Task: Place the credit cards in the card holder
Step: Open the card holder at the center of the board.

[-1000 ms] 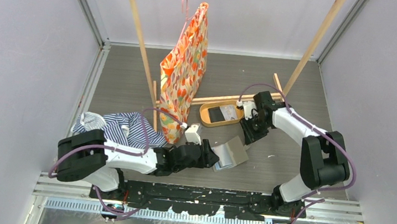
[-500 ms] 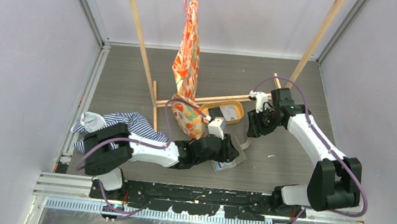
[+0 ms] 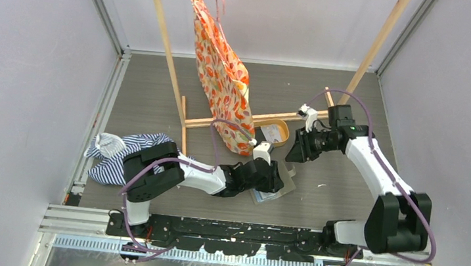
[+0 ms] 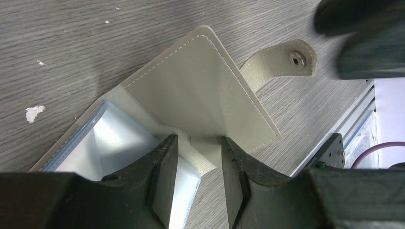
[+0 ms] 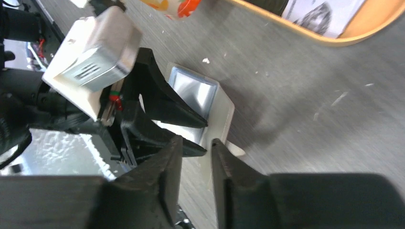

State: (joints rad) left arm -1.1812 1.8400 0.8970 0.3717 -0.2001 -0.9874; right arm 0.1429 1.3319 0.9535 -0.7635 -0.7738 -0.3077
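Your left fingers (image 4: 161, 183) stood parted over the floppy card holder (image 4: 200, 95) at its fold. Your right fingers (image 5: 160, 183) hung above it, parted and empty. The credit cards (image 5: 319, 10) looked stiff and slick, so edge grips suited.

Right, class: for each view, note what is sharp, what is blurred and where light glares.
Top external: evenly lit and sharp, soft shadows on the table. Left wrist: the card holder is crisp, its clear sleeves shine pale, a dark shape at top right is out of focus. Right wrist: blurred overall, the wooden tray smeared.
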